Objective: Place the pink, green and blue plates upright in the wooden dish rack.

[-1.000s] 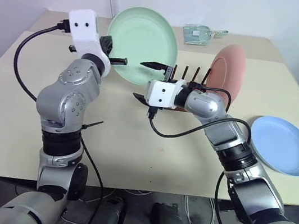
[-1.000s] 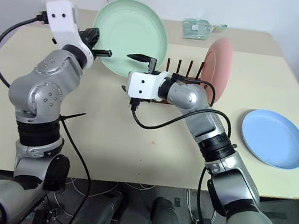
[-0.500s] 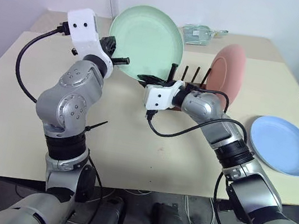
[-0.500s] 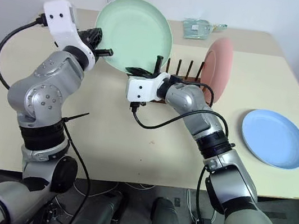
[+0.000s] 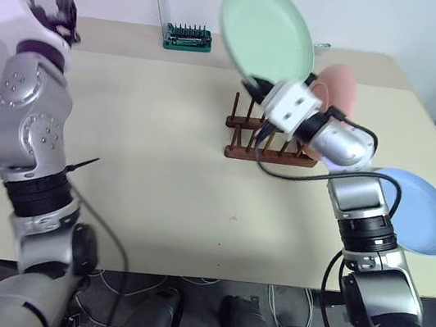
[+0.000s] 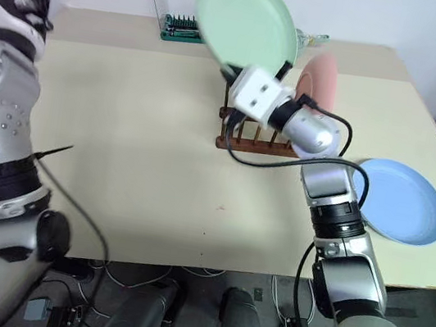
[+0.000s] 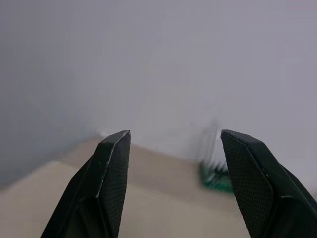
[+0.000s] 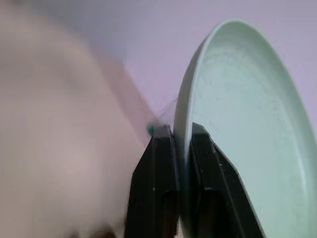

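Round pale-green plate (image 5: 268,30), pinched at its rim by right hand (image 8: 179,148) (left hand (image 7: 171,183) wide, empty), awaited slotting upright into dark wooden pegged rack (image 5: 267,142).

Green plate (image 6: 242,20) (upright) above rack (image 6: 257,134)

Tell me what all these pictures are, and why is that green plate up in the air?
A robot with two arms is putting plates away. Two pictures come from cameras on its head, looking down at a table. The other two come from cameras on its wrists, so you see black fingers poking up. The right gripper is pinching the rim of the green plate and holding it above the wooden dish rack. The pink plate stands by the rack behind the arm. The blue plate lies flat on the table. The left gripper is open and holds nothing. A green tool holder sits at the back.
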Motion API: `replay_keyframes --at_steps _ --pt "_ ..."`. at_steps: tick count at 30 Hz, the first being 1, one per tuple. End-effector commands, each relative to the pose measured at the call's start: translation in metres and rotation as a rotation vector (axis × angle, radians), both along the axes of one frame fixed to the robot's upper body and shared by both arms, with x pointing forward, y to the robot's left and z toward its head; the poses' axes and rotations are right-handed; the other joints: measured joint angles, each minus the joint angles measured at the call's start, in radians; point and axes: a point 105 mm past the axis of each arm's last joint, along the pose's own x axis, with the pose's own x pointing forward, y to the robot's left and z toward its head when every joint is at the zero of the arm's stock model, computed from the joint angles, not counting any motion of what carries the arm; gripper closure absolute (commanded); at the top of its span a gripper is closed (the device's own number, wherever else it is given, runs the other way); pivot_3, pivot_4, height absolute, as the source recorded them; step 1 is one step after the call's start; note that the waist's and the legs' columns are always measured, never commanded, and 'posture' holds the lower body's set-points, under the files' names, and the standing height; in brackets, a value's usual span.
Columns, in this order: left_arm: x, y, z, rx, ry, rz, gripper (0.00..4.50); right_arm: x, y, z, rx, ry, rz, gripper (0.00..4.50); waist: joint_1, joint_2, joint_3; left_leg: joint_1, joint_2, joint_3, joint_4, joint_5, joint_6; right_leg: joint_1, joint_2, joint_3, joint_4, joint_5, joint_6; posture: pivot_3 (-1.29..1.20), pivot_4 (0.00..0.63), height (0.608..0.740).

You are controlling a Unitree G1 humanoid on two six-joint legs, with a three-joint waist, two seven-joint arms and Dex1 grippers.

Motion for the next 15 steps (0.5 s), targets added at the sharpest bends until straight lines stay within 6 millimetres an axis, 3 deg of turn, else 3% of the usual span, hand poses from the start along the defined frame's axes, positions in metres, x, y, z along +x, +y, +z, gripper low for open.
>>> replay_keyframes --at_steps 1,5,8,15 --pt "-0.006 -0.063 -0.055 0.144 0.15 -0.376 1.54 -0.015 -0.015 0.023 0.291 0.236 0.159 4.5 0.009 0.0 0.0 0.0 0.0 -0.001 0.0 -0.002 0.003 0.001 -0.001 0.0 0.0 0.0 0.0 0.0 0.15 0.74" --pt "-0.045 -0.124 -0.097 0.248 0.212 -0.768 1.54 -0.013 -0.02 0.022 0.362 0.378 0.188 4.5 0.012 0.001 0.001 -0.001 0.0 -0.001 -0.001 -0.003 0.005 0.0 -0.002 0.0 -0.002 0.001 -0.002 0.0 0.15 0.74" --pt "-0.066 -0.148 -0.116 0.301 0.258 -0.931 1.54 -0.004 -0.028 0.024 0.438 0.447 0.173 4.5 0.011 0.002 0.001 -0.001 0.002 -0.001 -0.004 -0.003 0.004 -0.002 -0.002 0.0 -0.002 0.001 -0.003 0.0 0.15 0.74" --pt "-0.077 -0.172 -0.116 0.231 0.23 -1.017 1.54 0.013 -0.043 0.018 0.581 0.604 0.124 4.5 -0.003 0.005 0.0 0.0 0.002 0.0 -0.008 -0.002 0.004 -0.003 -0.002 0.001 -0.002 0.001 -0.003 0.0 0.15 0.74"
